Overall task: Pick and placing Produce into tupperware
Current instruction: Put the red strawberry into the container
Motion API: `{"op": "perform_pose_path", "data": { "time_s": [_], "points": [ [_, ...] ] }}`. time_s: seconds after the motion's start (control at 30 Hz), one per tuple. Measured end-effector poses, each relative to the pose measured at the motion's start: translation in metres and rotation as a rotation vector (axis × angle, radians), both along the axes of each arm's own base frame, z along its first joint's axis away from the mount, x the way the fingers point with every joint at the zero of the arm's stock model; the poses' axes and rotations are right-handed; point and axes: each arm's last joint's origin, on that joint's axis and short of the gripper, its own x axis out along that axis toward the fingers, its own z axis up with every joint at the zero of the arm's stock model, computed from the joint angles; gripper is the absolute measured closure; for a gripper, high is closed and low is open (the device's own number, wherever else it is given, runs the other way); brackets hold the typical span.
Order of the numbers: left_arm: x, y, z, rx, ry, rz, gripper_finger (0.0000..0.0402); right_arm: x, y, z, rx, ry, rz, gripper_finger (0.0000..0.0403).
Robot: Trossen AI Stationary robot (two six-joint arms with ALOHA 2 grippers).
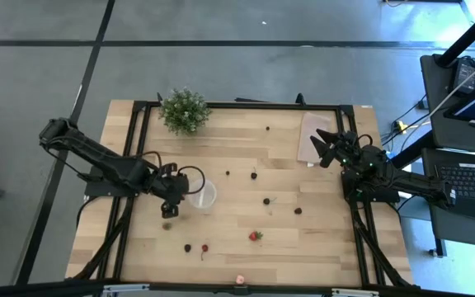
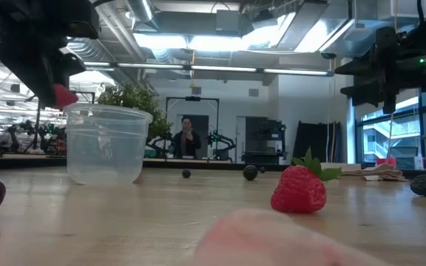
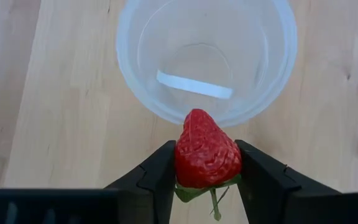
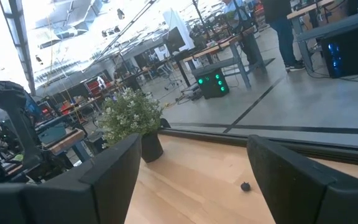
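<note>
Wooden table (image 1: 303, 247), light planks in a black frame. Potted plant (image 1: 184, 110) at the far edge, left of centre; beige sheet (image 1: 312, 136) at the far right corner.

Left gripper (image 3: 207, 171) raised just beside the tupperware (image 1: 202, 195), on its left; fingers (image 3: 157, 177) clamped on a red strawberry (image 3: 207, 149), green top pointing back toward the wrist, tip at the cup's rim. Tupperware upright on the table, left of centre, with nothing inside but a white reflection.

Right gripper (image 1: 330, 147) held above the far right corner, beside the beige sheet; fingers (image 4: 114, 165) spread apart, nothing between them.

Remaining produce scattered over the table: one strawberry (image 1: 256, 236) near the front centre, lying on its side; dark berries (image 1: 266, 200) around the centre, others (image 1: 187, 247) near the front left; one pink piece (image 1: 240, 280) at the front edge.
</note>
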Motion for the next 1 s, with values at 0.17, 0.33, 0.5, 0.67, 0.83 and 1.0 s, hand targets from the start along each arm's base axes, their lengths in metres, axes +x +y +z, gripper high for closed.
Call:
{"op": "perform_pose_path", "data": {
  "time_s": [0.17, 0.33, 0.5, 0.67, 0.83, 1.0],
  "points": [
    [0.001, 0.000, 0.000, -0.006, -0.007, 0.000, 0.0276, 0.000, 0.000, 0.000, -0.001, 0.001, 0.000, 0.0108],
    [0.006, -0.002, 0.012, -0.012, -0.056, -0.020, 0.0266, 0.000, 0.000, 0.000, -0.002, 0.002, 0.000, 0.0108],
    [0.016, 0.000, 0.037, 0.027, -0.146, -0.040, 0.0262, 0.000, 0.000, 0.000, -0.002, 0.002, 0.000, 0.0108],
    [0.029, 0.010, 0.046, 0.082, -0.155, -0.060, 0.0277, 0.000, 0.000, 0.000, -0.003, 0.003, 0.000, 0.0108],
    [0.047, 0.021, 0.041, 0.067, -0.104, -0.078, 0.0265, 0.000, 0.000, 0.000, -0.003, 0.003, 0.000, 0.0108],
    [0.060, 0.023, 0.022, -0.014, -0.014, -0.133, 0.0264, 0.000, 0.000, 0.000, -0.003, 0.003, 0.000, 0.0108]
  ]
}}
